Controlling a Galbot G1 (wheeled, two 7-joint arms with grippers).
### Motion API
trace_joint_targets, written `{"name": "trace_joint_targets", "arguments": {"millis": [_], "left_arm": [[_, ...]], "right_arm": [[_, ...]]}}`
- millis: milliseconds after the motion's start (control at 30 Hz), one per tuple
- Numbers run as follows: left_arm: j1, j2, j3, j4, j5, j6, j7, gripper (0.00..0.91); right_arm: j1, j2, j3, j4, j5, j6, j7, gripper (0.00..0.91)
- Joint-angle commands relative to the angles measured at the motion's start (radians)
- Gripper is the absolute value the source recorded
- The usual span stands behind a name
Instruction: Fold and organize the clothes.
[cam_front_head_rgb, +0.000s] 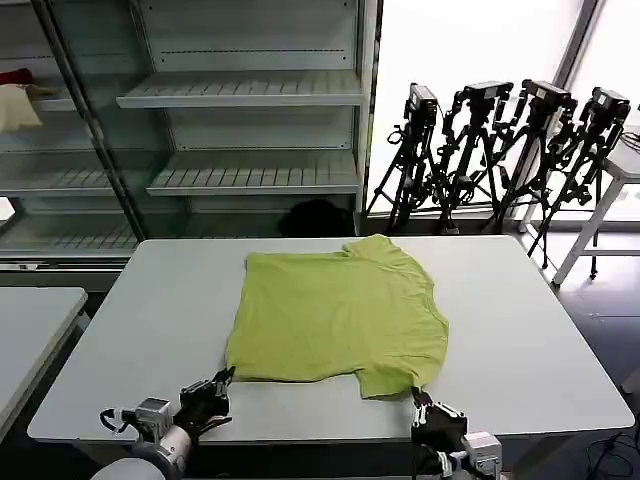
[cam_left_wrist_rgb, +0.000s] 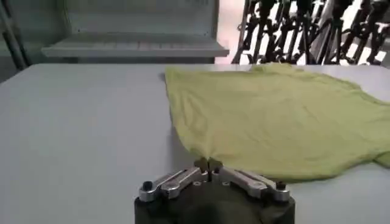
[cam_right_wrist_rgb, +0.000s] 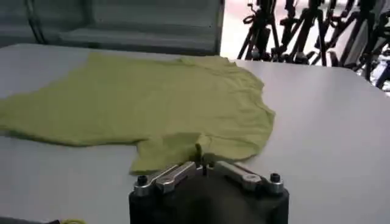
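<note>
A lime yellow-green T-shirt (cam_front_head_rgb: 340, 310) lies flat, plain side up, on the grey table (cam_front_head_rgb: 530, 330). Its collar is toward the right and a sleeve points toward me at the right. My left gripper (cam_front_head_rgb: 222, 380) sits at the shirt's near left corner; in the left wrist view the left gripper (cam_left_wrist_rgb: 208, 163) is shut, pinching the hem of the T-shirt (cam_left_wrist_rgb: 274, 115). At the near sleeve is my right gripper (cam_front_head_rgb: 418, 398); seen from its wrist, the right gripper (cam_right_wrist_rgb: 203, 163) is shut on a raised crease of the T-shirt (cam_right_wrist_rgb: 158, 103).
Metal shelving (cam_front_head_rgb: 250, 90) stands behind the table, with a cream-and-red bundle (cam_front_head_rgb: 18, 100) on a left shelf. Black camera tripods (cam_front_head_rgb: 500, 150) line the back right. A second table (cam_front_head_rgb: 30, 320) is at the left, and bare tabletop surrounds the shirt.
</note>
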Motion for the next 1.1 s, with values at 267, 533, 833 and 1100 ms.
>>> {"name": "trace_joint_targets", "arguments": {"millis": [267,533,833,1100], "left_arm": [[-0.303,-0.05,0.076,0.085,-0.066,0.009,-0.08,0.0],[-0.428,-0.085,0.141,0.196,-0.07,0.01,-0.121,0.0],[-0.498,-0.122,0.17,0.297,-0.055,0.004,-0.139,0.0],[-0.485,-0.123,0.165,0.316,-0.034,0.002,-0.137,0.01]], "right_arm": [[0.329,-0.059,0.07,-0.243,0.025,0.001,-0.276,0.0],[0.512,-0.061,0.025,-0.423,-0.013,0.003,-0.415,0.0],[0.717,-0.016,-0.068,-0.614,-0.088,0.02,-0.486,0.0],[0.762,0.029,-0.132,-0.669,-0.146,0.033,-0.506,0.0]]}}
